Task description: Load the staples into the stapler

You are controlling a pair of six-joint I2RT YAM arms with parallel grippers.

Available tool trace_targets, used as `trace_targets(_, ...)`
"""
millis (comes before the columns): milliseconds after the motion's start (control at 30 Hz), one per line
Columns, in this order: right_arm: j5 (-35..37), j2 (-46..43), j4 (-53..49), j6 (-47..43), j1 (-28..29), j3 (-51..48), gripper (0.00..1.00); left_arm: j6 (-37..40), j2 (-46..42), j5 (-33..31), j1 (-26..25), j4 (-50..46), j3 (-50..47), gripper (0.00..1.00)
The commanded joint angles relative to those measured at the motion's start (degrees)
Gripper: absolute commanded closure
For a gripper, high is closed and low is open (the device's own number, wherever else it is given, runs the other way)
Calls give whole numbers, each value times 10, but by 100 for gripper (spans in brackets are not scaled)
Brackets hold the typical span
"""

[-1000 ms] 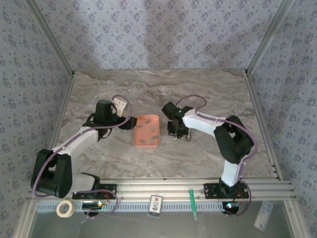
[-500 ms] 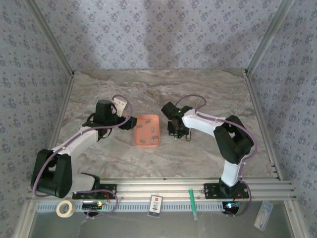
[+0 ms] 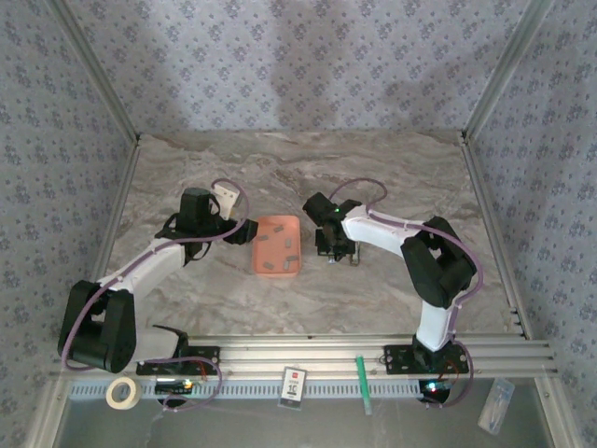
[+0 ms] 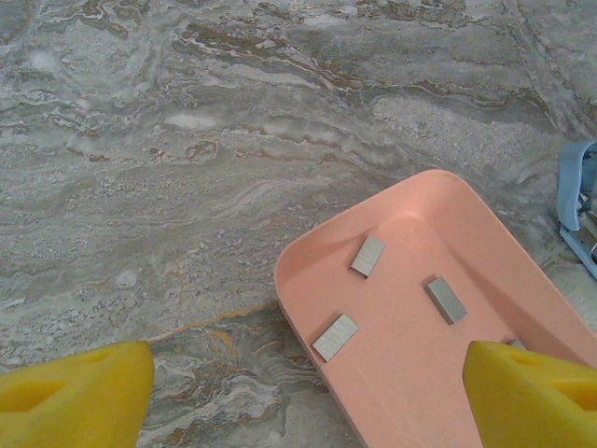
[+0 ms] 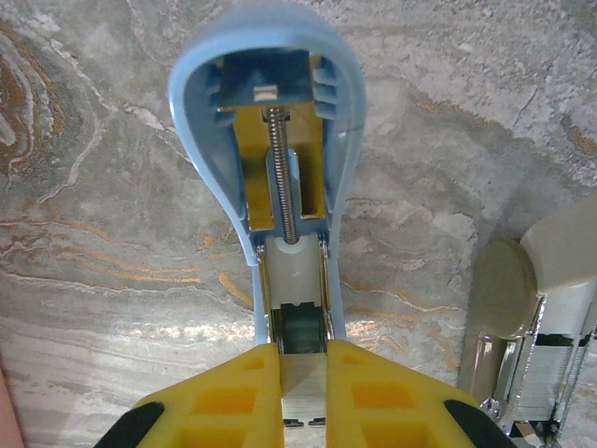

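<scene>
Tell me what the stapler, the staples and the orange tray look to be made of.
The stapler: light-blue shell looks like moulded plastic, smooth with a soft sheen; its spring is bright coiled metal. The staples: grey strips with a dull metallic shine, likely steel. The orange tray: probably plastic, matte, with a rounded moulded rim.

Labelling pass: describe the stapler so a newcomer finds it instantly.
On the marble table, look just right of the orange tray, in the right gripper. The stapler is light blue, hinged open with its spring showing, unlike the beige-and-metal object beside it.
</scene>
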Motion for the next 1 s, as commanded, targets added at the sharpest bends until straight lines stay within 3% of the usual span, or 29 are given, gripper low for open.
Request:
trace_targets(0,17,15,-43,-8,5,9,86,9,0,14,-4,1,17,14)
trace_targets(967,36,-16,-40,-15,6,12,86,8,-3,15,-6,2,17,14)
